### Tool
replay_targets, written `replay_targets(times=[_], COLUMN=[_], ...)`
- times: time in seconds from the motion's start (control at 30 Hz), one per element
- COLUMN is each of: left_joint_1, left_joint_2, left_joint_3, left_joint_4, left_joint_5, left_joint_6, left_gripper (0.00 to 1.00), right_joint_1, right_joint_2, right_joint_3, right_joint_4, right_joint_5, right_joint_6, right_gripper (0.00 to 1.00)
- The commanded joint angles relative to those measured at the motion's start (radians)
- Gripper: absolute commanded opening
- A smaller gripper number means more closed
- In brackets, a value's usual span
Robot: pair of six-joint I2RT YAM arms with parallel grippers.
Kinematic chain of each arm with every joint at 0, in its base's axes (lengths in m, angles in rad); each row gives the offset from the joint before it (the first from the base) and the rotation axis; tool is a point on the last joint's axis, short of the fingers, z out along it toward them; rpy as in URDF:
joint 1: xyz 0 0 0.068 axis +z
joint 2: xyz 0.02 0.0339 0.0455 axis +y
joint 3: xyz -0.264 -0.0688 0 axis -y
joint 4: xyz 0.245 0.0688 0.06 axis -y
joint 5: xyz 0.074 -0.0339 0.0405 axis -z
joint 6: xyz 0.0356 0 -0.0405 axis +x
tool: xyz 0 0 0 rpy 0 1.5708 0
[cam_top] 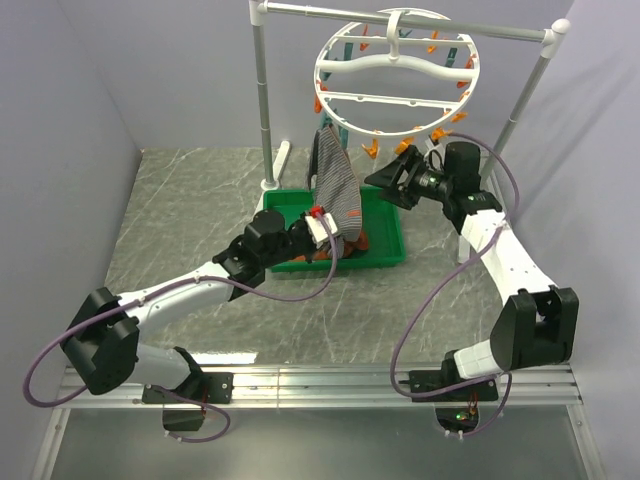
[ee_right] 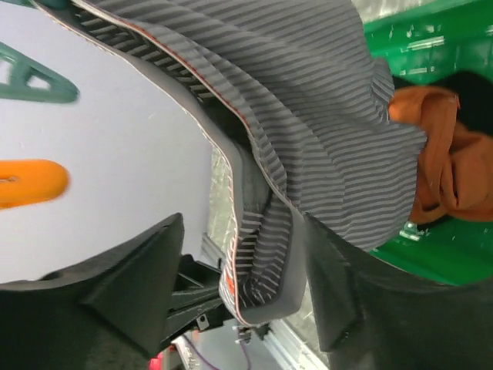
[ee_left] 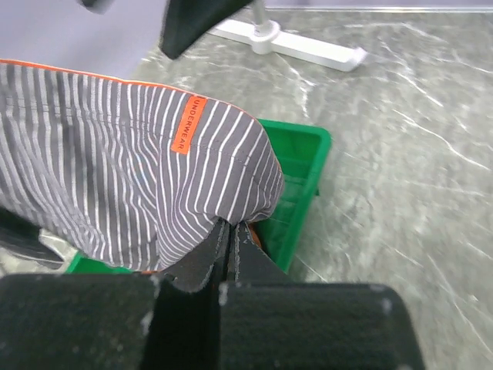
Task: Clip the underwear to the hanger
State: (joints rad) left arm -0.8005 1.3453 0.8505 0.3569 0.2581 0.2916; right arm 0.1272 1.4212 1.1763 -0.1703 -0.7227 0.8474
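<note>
grey marbled counter, pale lilac walls. near the counter's middle the left gripper is pinched tight on the low end of the underwear, which runs up to the hanger by the far edge. whether a clip bites its top is unclear. the green tray holds an orange garment. the right gripper has its jaws wide apart and holds nothing.
</note>
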Motion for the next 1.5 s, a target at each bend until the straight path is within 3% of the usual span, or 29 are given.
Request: replay_targets(times=[0.0, 0.2, 0.43, 0.83, 0.93, 0.97, 1.2, 1.27, 1.3, 1.37, 1.47], left_joint_1=[0.015, 0.038, 0.098, 0.187, 0.207, 0.213, 0.254, 0.257, 0.261, 0.264, 0.251], left_joint_2=[-0.040, -0.037, -0.041, -0.035, -0.020, -0.014, 0.021, 0.026, 0.026, 0.009, -0.044], left_joint_3=[0.002, 0.039, 0.071, 0.104, 0.114, 0.117, 0.160, 0.162, 0.159, 0.148, 0.119], left_joint_4=[-0.038, -0.088, -0.075, -0.073, -0.065, -0.065, -0.148, -0.173, -0.174, -0.162, -0.124], left_joint_5=[0.119, 0.216, 0.309, 0.412, 0.435, 0.440, 0.503, 0.460, 0.440, 0.356, 0.246], left_joint_6=[-0.022, -0.045, -0.129, -0.227, -0.256, -0.273, -0.247, -0.235, -0.230, -0.192, -0.081], left_gripper=[0.00, 0.00, 0.00, 0.00, 0.00, 0.00, 0.01, 0.10, 0.26, 0.42, 0.58], right_joint_1=[0.014, 0.058, 0.147, 0.167, 0.166, 0.166, 0.152, 0.149, 0.147, 0.146, 0.146], right_joint_2=[0.042, 0.044, 0.059, 0.165, 0.191, 0.196, 0.183, 0.182, 0.182, 0.176, 0.185], right_joint_3=[0.089, 0.055, 0.080, 0.112, 0.092, 0.082, 0.019, -0.003, -0.006, -0.007, -0.012], right_joint_4=[-0.057, 0.048, -0.047, -0.063, 0.015, 0.034, 0.248, 0.297, 0.320, 0.308, 0.308], right_joint_5=[-0.001, -0.057, 0.040, 0.020, -0.076, -0.092, -0.181, -0.192, -0.192, -0.169, -0.168], right_joint_6=[-0.094, -0.056, -0.235, -0.199, -0.118, -0.098, 0.108, 0.165, 0.204, 0.244, 0.304], right_gripper=[0.76, 0.91, 0.91, 0.88, 0.75, 0.58, 0.00, 0.00, 0.00, 0.00, 0.00])
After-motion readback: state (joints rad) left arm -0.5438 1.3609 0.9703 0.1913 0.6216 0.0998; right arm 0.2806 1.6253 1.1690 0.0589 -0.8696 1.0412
